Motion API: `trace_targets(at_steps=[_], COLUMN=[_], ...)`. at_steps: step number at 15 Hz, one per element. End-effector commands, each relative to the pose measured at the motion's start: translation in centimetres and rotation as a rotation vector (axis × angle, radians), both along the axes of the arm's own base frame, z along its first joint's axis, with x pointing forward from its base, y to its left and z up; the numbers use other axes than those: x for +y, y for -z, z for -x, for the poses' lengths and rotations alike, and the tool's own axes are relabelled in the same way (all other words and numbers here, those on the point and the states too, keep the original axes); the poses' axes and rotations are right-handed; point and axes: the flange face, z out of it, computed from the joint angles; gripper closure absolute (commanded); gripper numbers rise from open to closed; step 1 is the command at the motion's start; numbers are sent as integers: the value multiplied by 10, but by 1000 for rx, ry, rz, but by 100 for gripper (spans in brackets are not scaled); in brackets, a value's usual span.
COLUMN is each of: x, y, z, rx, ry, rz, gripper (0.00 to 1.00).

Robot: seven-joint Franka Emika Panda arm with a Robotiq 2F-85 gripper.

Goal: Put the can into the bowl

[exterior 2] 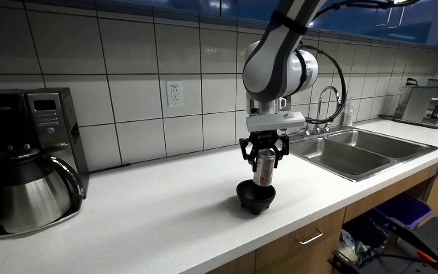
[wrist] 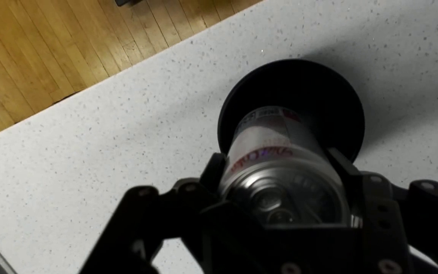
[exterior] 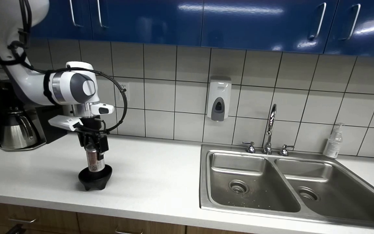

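Observation:
The can (exterior: 94, 163) is a silver cylinder with a reddish label and also shows in an exterior view (exterior 2: 263, 177). My gripper (exterior 2: 265, 168) is shut on it, one finger on each side near its top. The can is slightly tilted, with its lower end at the mouth of the black bowl (exterior 2: 256, 197). I cannot tell whether it touches the bowl. In the wrist view the can (wrist: 266, 133) covers part of the bowl (wrist: 318, 85), and its lid faces the camera. The bowl (exterior: 95, 179) stands upright on the counter.
The white counter (exterior: 154, 182) ends at a front edge near the bowl. A coffee maker with a steel carafe (exterior 2: 32, 198) stands at one end. A double steel sink (exterior: 252, 208) with a faucet (exterior: 270, 126) and a clear soap bottle (exterior: 334, 143) is at the other side.

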Motion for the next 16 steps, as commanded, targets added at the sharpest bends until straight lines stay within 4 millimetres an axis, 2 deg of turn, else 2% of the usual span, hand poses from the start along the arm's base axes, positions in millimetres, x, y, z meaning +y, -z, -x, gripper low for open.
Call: trace_targets(at_steps=[1, 11, 16], x=[13, 20, 20], y=[2, 28, 38], z=[8, -1, -12], rx=[-10, -18, -24], ry=[19, 48, 84], rz=[24, 65, 60], gripper=[58, 58, 58])
